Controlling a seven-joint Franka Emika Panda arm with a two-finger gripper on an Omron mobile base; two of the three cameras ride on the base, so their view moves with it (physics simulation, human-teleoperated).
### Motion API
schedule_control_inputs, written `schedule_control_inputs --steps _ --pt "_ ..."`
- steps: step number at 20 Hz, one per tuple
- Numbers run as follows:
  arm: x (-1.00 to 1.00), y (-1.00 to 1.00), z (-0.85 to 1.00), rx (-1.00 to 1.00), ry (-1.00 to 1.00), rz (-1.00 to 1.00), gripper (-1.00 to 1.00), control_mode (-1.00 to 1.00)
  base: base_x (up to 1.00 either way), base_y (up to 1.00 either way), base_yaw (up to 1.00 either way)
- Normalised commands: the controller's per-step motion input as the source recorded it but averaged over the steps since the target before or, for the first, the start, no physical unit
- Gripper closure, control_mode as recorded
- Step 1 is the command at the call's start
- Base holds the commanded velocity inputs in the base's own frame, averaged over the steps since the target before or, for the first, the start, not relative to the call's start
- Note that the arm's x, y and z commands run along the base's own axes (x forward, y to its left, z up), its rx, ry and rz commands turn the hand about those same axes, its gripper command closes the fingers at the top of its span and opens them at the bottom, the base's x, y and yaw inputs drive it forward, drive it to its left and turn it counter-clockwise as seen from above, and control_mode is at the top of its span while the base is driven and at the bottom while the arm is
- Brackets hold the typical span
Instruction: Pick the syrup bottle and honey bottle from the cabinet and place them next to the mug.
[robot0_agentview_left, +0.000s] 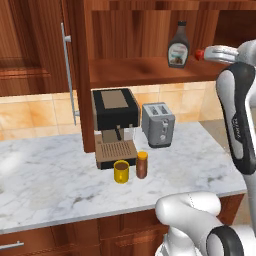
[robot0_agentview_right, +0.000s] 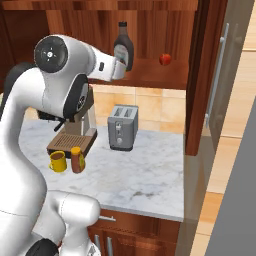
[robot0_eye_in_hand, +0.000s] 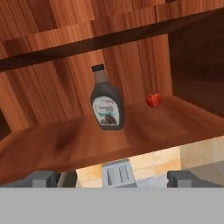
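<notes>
Left to right on the white marble counter (robot0_agentview_left: 60, 175): squat yellow mug (robot0_agentview_left: 121, 171), with the slim amber honey bottle (robot0_agentview_left: 142, 165) just beside it. Above, the dark brown bell-shaped syrup bottle (robot0_eye_in_hand: 106, 99) stands upright on the shelf of the reddish-brown wooden cabinet (robot0_eye_in_hand: 144, 127), a small red strawberry (robot0_eye_in_hand: 153, 100) near it. The hand (robot0_eye_in_hand: 111, 178), fingers spread wide and holding nothing, faces the shelf.

Syrup bottle (robot0_agentview_left: 178, 47): dark brown body, black cap, whitish label. Honey bottle (robot0_agentview_left: 142, 165): amber-brown with orange-yellow top. Mug (robot0_agentview_left: 121, 171): yellow, dark contents. Cabinet (robot0_agentview_left: 145, 30): reddish-brown wood grain; silver bar handle (robot0_agentview_left: 70, 80). Desk (robot0_agentview_left: 60, 175): white marble with grey veining. Coffee machine (robot0_agentview_left: 115, 127): black upper part, tan front and base. Toaster (robot0_agentview_left: 158, 124): silver-grey. Small round item on the shelf (robot0_eye_in_hand: 153, 100): red. Wall tiles (robot0_agentview_left: 30, 117): beige-orange.
</notes>
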Motion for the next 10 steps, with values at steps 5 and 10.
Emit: schedule_control_inputs --steps 5,10 --pt "0.23 0.0 0.08 0.0 0.05 0.2 -1.0 -1.0 0.0 0.0 0.0" --pt "0.32 0.0 -0.02 0.0 0.01 0.07 -1.0 -1.0 0.0 0.0 0.0"
